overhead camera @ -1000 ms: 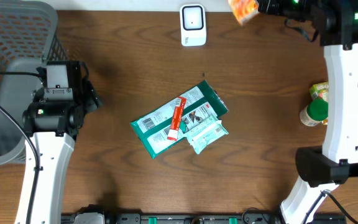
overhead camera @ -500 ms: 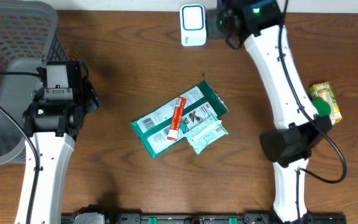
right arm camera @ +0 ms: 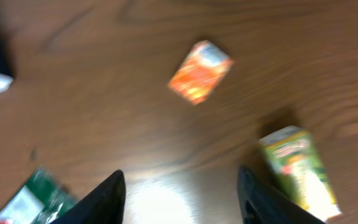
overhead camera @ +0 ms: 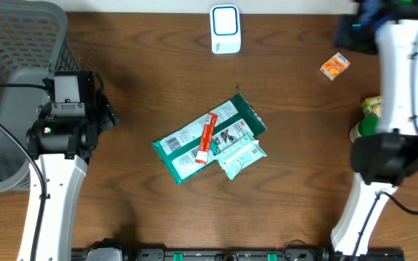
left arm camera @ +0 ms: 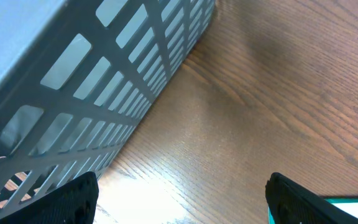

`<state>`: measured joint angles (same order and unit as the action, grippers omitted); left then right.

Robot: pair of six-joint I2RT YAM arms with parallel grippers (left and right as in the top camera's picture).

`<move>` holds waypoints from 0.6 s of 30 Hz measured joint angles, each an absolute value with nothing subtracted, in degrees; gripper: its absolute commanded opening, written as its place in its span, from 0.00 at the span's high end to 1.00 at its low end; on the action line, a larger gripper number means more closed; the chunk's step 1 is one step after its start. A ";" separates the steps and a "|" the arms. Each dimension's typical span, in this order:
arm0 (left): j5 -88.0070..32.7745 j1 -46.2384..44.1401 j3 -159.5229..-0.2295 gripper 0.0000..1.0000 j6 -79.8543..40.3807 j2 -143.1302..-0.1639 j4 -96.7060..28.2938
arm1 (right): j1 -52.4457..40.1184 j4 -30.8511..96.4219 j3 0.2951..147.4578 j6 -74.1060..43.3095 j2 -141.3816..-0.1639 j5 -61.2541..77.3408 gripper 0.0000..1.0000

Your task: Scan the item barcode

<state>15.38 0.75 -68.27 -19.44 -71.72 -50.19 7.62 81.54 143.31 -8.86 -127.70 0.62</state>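
Observation:
A small orange packet (overhead camera: 334, 66) lies free on the wood at the back right, also seen in the right wrist view as the orange packet (right arm camera: 201, 71), ahead of my fingers. My right gripper (right arm camera: 182, 199) is open with only bare table between its fingers. The white scanner (overhead camera: 224, 29) stands at the back centre, its face lit blue. At the left, beside the basket, my left gripper (overhead camera: 107, 112) is wide open and empty; in its own view the left gripper (left arm camera: 182, 202) shows only wood between the fingertips.
A grey mesh basket (overhead camera: 20, 43) fills the left side. A pile of green packets (overhead camera: 209, 138) with a red stick lies mid-table. A green juice carton (right arm camera: 297, 171) and a green-capped bottle (overhead camera: 369, 130) stand at the right edge beside the right arm (overhead camera: 405, 51).
The right arm carried the orange packet from the back right over to the scanner, swung back right and opened; the packet is now free on the table. The left arm stayed still.

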 measured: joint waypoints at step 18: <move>15.38 0.75 -68.27 0.13 -19.44 -71.72 -50.17 | 14.24 41.25 107.79 -21.04 -127.57 10.72 0.41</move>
<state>15.38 0.75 -68.27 -19.44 -71.72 -50.17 14.24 41.25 107.79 -21.04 -127.57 10.72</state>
